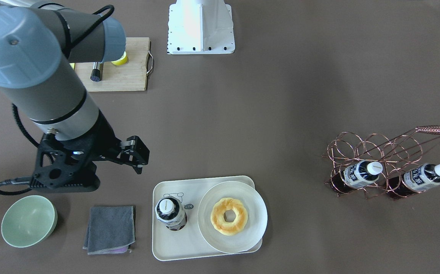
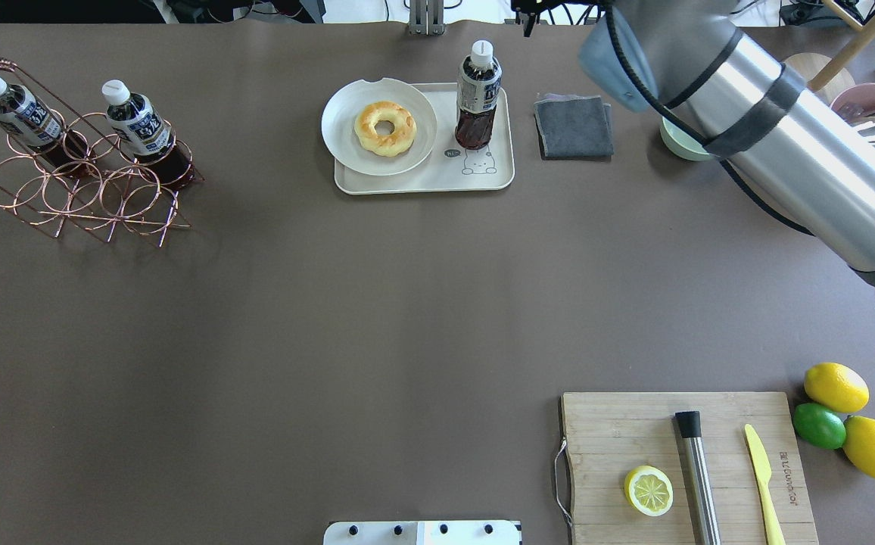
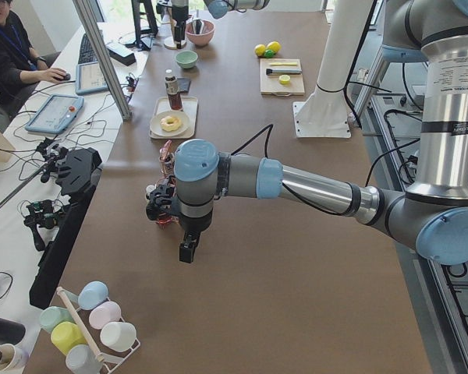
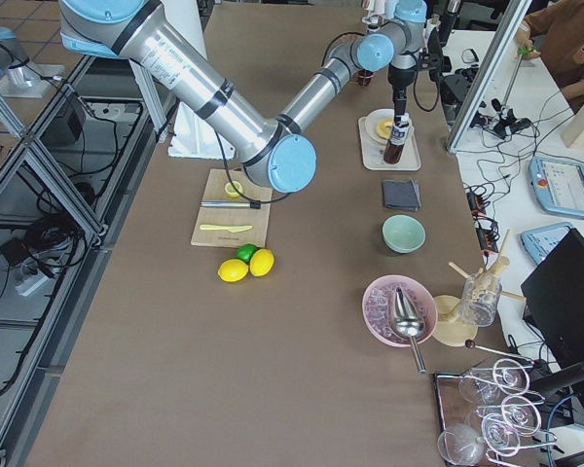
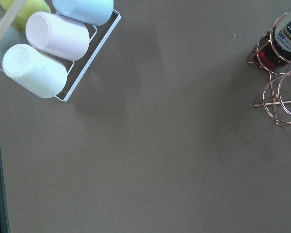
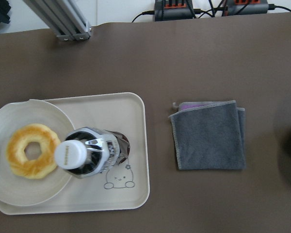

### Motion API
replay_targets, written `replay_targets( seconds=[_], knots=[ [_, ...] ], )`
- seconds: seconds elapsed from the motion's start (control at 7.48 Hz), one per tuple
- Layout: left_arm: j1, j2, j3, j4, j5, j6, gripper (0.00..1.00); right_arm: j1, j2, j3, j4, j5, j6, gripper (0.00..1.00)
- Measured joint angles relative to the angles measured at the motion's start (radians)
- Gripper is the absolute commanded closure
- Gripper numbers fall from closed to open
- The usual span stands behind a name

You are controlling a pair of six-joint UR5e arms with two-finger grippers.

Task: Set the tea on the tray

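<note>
One tea bottle (image 1: 170, 214) stands upright and free on the cream-white tray (image 1: 174, 251), over the bear drawing. It also shows in the overhead view (image 2: 477, 98) and in the right wrist view (image 6: 89, 158). My right gripper (image 1: 135, 154) hangs above the table just off the tray's corner, apart from the bottle, and looks open and empty. My left gripper (image 3: 186, 251) points down beside the copper wire rack (image 3: 165, 160). I cannot tell whether the left gripper is open or shut. Two more tea bottles (image 2: 138, 121) lie in the rack (image 2: 82, 200).
A round white plate (image 1: 258, 224) with a doughnut (image 1: 228, 215) rests on the tray. A grey cloth (image 1: 110, 229) and a green bowl (image 1: 28, 220) lie beside it. A wooden cutting board (image 2: 634, 424) holds a lemon half and knife. A cup rack (image 5: 63, 43) stands near the left arm.
</note>
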Motion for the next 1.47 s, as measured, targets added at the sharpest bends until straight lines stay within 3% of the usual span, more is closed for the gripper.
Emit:
replay_targets(
  seconds=[0.4, 0.67, 1.2, 1.47],
  knots=[
    [-0.001, 0.005, -0.001, -0.005, -0.001, 0.004, 0.02, 0.088, -0.230, 0.146, -0.009, 0.014, -0.115, 0.00],
    [-0.001, 0.010, 0.000, -0.010, -0.001, 0.008, 0.02, 0.174, -0.441, 0.247, -0.009, 0.006, -0.382, 0.00],
    [-0.001, 0.008, 0.000, -0.013, 0.004, 0.009, 0.02, 0.437, -0.755, 0.267, -0.002, 0.025, -0.919, 0.00],
    [-0.003, 0.019, 0.016, -0.032, 0.008, 0.010, 0.02, 0.542, -0.842, 0.262, -0.006, 0.022, -1.025, 0.00]
  ],
)
